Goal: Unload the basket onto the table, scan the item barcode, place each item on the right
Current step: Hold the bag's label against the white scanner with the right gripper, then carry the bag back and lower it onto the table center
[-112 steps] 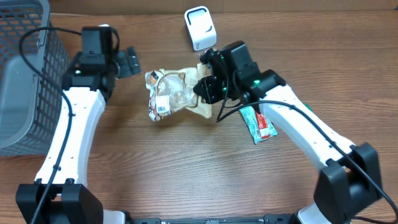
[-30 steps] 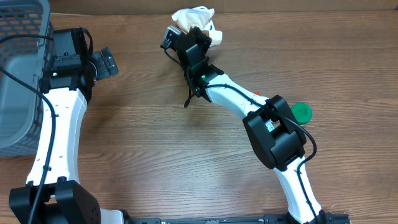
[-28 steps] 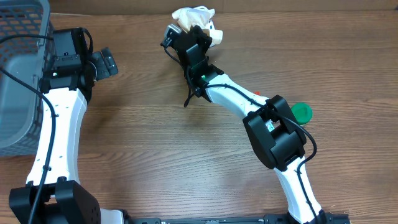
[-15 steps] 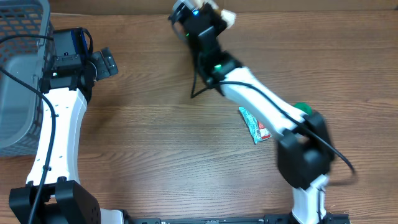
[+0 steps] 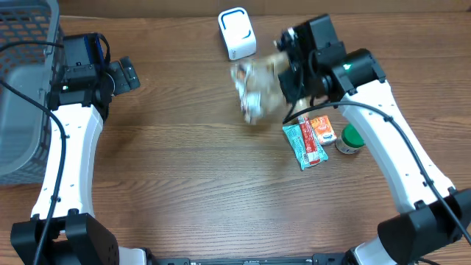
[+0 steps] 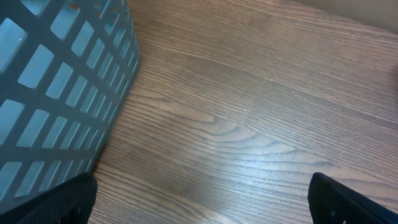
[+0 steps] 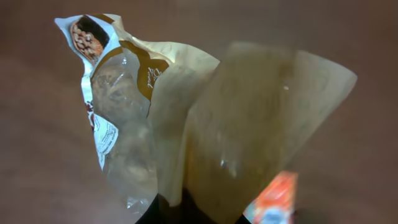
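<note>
Right gripper (image 5: pixel 285 79) is clamped on the bag (image 7: pixel 155 124) — in the wrist view we see its crumpled tan-and-clear film pinched at the bottom of the frame. From overhead the bag is a blur, between the white scanner (image 5: pixel 237 33) and the packet (image 5: pixel 303 146), near the scanner but apart from it. An orange carton (image 5: pixel 322 129) and a green cap (image 5: pixel 350 140) lie just beside the packet. Left gripper (image 5: pixel 126 73) — jaws wide apart, holding nothing — hangs over the table (image 6: pixel 249 124) beside the basket (image 5: pixel 22 110).
</note>
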